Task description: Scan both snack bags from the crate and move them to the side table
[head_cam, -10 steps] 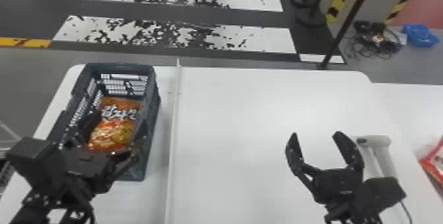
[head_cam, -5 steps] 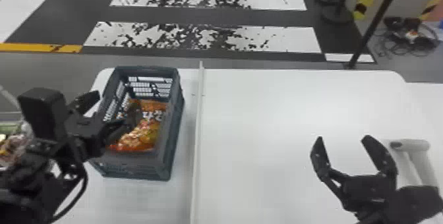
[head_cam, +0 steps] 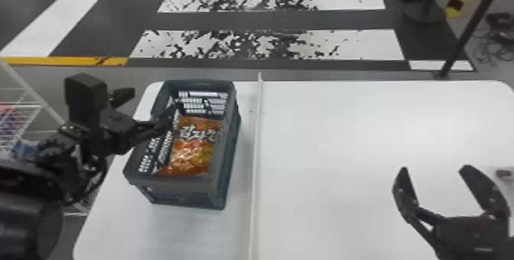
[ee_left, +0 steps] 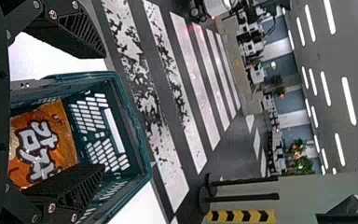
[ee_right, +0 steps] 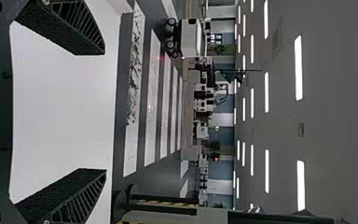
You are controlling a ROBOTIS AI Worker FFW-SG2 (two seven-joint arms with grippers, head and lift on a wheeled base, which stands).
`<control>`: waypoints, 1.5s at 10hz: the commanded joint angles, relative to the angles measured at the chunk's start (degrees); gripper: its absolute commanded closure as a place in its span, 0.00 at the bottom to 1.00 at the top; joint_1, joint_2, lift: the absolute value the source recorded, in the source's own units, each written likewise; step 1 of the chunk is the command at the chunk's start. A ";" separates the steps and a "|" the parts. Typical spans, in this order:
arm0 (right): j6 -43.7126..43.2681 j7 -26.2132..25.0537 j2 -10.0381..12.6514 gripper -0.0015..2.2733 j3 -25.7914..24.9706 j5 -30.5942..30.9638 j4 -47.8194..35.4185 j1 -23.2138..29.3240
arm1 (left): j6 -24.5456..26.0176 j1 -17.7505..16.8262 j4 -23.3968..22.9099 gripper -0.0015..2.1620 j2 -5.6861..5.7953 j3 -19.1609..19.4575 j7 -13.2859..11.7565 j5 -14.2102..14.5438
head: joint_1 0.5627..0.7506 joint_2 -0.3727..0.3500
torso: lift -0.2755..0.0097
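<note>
My left gripper (head_cam: 151, 104) stands open at the crate's left side in the head view, one finger over the crate's left wall. The dark crate (head_cam: 179, 188) holds an orange snack bag (head_cam: 195, 144); whether another bag lies beneath it I cannot tell. In the left wrist view, the left gripper (ee_left: 105, 112) has its fingers spread, with the orange bag (ee_left: 42, 140) in the crate (ee_left: 133, 126) behind them. Over the white table's right part, my right gripper (head_cam: 434, 169) is open and holds nothing. The right wrist view shows the right gripper (ee_right: 105, 112) with widely parted fingers above the bare tabletop.
A thin raised divider (head_cam: 255, 163) runs across the white table (head_cam: 336, 144) just right of the crate. A wire rack (head_cam: 19, 125) with goods stands off the table's left side. A small dark object (head_cam: 505, 173) lies at the far right edge.
The head view has swung left, so the table and crate sit farther right in it. My left gripper has drawn left from over the bag to the crate's left side.
</note>
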 commanded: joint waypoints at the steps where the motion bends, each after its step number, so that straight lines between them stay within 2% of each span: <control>1: 0.00 0.00 0.05 0.01 -0.16 0.97 -0.92 0.91 | -0.20 -4.23 5.12 0.08 4.59 -2.45 -2.15 -0.10 | 0.70 0.70 | 0.70; 2: 0.00 -0.09 0.05 0.01 -0.07 1.32 -1.19 1.35 | -0.20 -7.39 8.02 0.08 6.44 -4.65 -4.62 -0.36 | 0.70 0.71 | 0.70; 3: -0.35 -0.09 0.05 0.01 -0.07 1.76 -1.28 1.71 | -0.20 -10.56 11.09 0.08 7.32 -7.29 -6.73 -0.62 | 0.70 0.72 | 0.70; 4: -0.70 -0.18 0.05 0.01 -0.07 2.20 -1.28 1.97 | -0.20 -14.34 13.55 0.08 7.67 -10.80 -8.40 -1.24 | 0.70 0.71 | 0.70; 6: -1.23 -0.53 0.05 0.01 0.11 2.99 -1.72 2.85 | -0.20 -22.25 19.62 0.08 7.58 -16.96 -14.37 -2.47 | 0.70 0.68 | 0.70; 7: -1.93 -0.62 0.05 0.01 0.19 3.08 -1.80 3.20 | 0.68 -24.36 20.76 0.08 7.49 -18.36 -16.13 -2.64 | 0.70 0.65 | 0.70; 8: -1.93 -0.62 0.05 0.01 0.54 3.52 -1.80 3.02 | 2.08 -24.27 20.85 0.08 7.23 -18.36 -18.06 -3.70 | 0.70 0.63 | 0.70; 9: -1.58 -0.62 0.05 0.01 0.72 3.69 -1.80 2.58 | 4.90 -24.09 20.85 0.08 5.82 -17.57 -22.11 -6.86 | 0.70 0.62 | 0.70; 11: -1.23 -0.62 0.05 0.01 1.07 3.78 -1.80 2.06 | 5.77 -22.60 21.46 0.08 4.51 -16.96 -25.53 -8.45 | 0.70 0.63 | 0.70; 12: -1.23 -0.62 0.05 0.01 0.98 3.78 -1.80 2.06 | 5.77 -22.69 22.34 0.08 3.54 -17.39 -27.47 -10.12 | 0.70 0.63 | 0.70; 15: -1.06 -0.62 0.05 0.01 1.25 3.78 -1.80 1.97 | 5.25 -23.56 25.68 0.08 1.87 -18.71 -28.70 -12.58 | 0.70 0.62 | 0.70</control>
